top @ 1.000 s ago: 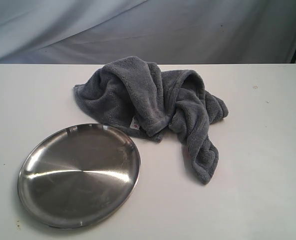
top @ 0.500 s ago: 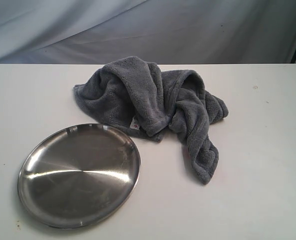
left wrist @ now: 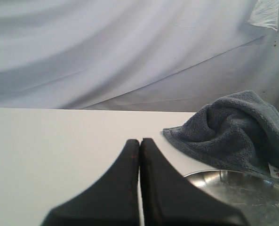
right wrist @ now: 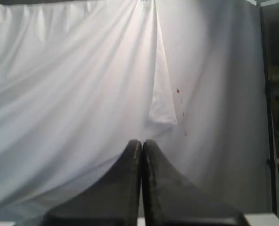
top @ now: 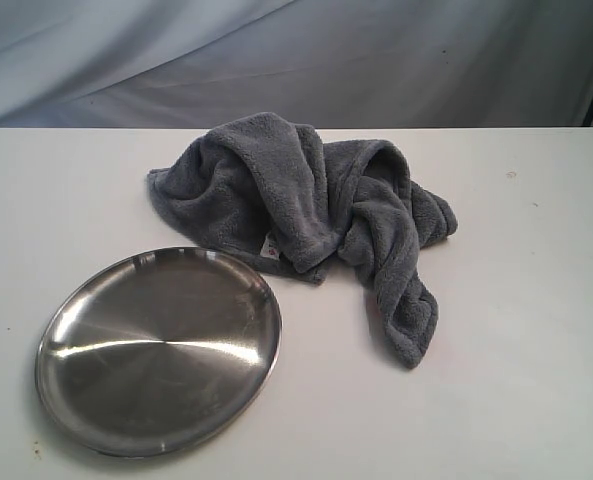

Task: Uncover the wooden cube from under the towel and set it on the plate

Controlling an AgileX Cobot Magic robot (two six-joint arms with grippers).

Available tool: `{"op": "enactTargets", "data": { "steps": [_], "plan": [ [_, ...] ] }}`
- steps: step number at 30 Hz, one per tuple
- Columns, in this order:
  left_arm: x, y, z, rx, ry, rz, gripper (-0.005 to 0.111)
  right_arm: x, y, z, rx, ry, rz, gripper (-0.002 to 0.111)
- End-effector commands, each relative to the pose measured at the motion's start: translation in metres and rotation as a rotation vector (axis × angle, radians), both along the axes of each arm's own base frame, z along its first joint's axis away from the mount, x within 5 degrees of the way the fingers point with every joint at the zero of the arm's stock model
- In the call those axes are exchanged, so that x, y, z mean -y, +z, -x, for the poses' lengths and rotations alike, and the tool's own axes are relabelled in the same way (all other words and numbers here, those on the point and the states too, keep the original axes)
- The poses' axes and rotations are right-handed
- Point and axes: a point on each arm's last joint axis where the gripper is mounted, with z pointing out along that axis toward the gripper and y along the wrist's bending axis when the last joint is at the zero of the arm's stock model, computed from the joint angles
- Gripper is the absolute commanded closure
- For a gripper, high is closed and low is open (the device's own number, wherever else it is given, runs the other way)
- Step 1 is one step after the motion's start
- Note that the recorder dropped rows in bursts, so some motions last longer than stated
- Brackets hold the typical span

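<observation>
The dark grey towel (top: 306,205) lies bunched on the white table, behind and right of the steel plate (top: 66,385). The wooden cube is hidden. In the left wrist view my left gripper (left wrist: 139,141) is shut with nothing in it, hovering over the table short of the plate (left wrist: 214,175) and the towel (left wrist: 233,129). My right gripper (right wrist: 141,142) is shut and empty, facing the white curtain. Neither gripper shows in the exterior view.
A white curtain (top: 296,60) hangs behind the table. The towel's white tag with a red mark (top: 272,248) sits near the plate's far rim. Bare table (top: 536,300) lies right of the towel.
</observation>
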Motion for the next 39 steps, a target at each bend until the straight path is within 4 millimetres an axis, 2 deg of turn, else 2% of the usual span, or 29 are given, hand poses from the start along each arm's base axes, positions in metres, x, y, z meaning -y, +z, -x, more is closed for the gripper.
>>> {"op": "enactTargets", "data": {
  "steps": [1, 2, 7, 19, 25, 34, 39],
  "plan": [
    [0.0, -0.001, 0.0, 0.001, -0.001, -0.002, 0.105, -0.002, -0.007, -0.031, -0.222, -0.003, 0.026, 0.108],
    [0.0, -0.001, 0.0, 0.001, 0.0, 0.002, 0.105, -0.004, -0.012, -0.042, -0.291, 0.024, 0.053, 0.108],
    [0.0, -0.001, 0.0, 0.001, 0.0, 0.002, 0.105, -0.012, -0.026, -0.062, -0.462, 0.092, 0.129, 0.108],
    [0.0, -0.001, 0.0, 0.001, -0.001, 0.0, 0.105, -0.037, -0.034, -0.085, -0.817, 0.316, 0.207, 0.108],
    [0.0, -0.001, 0.0, 0.001, -0.001, 0.0, 0.105, -0.056, -0.048, -0.098, -1.038, 0.481, 0.238, 0.108],
    [0.0, -0.001, 0.0, 0.001, 0.0, 0.002, 0.105, -0.095, -0.088, -0.136, -1.313, 0.618, 0.291, 0.108],
    [0.0, -0.001, 0.0, 0.001, -0.001, 0.0, 0.105, -0.13, -0.101, -0.168, -1.41, 0.678, 0.364, 0.108]
  ]
}}
